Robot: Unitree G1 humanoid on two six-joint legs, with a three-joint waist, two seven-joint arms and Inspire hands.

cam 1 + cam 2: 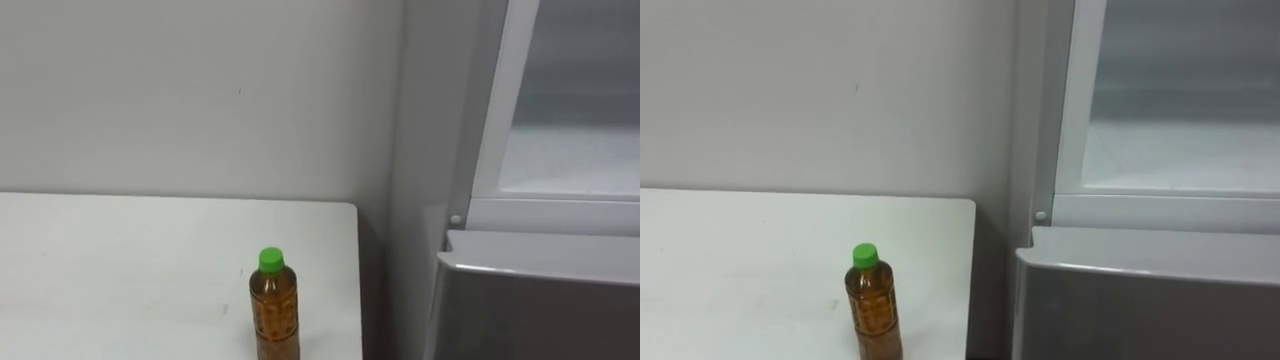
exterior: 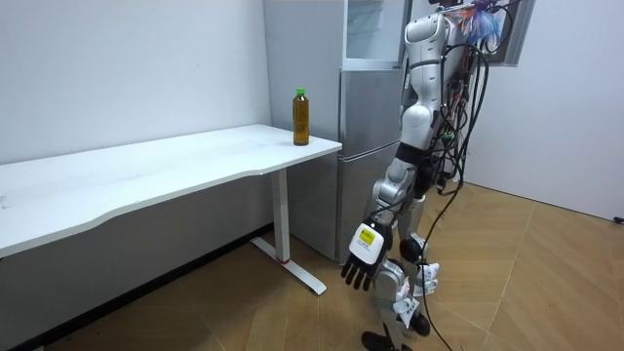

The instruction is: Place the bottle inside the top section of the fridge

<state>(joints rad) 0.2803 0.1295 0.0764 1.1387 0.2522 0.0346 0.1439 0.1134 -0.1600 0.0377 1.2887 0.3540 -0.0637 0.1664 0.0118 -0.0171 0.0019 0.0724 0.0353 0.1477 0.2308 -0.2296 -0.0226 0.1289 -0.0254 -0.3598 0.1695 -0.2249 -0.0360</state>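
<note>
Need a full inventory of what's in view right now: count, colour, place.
bottle: 1, amber-brown with a green cap, upright on the table near the end beside the fridge
table: 1, white, against the wall, left of the fridge
fridge: 1, grey, right of the table; upper compartment open with a pale interior, lower door shut
wall: 1, light grey, behind the table
floor: 1, brown wood, under the table and the robot
left robot hand: 1, dark fingers, hanging low and open at the robot's side, holding nothing; the robot stands in front of the fridge
</note>
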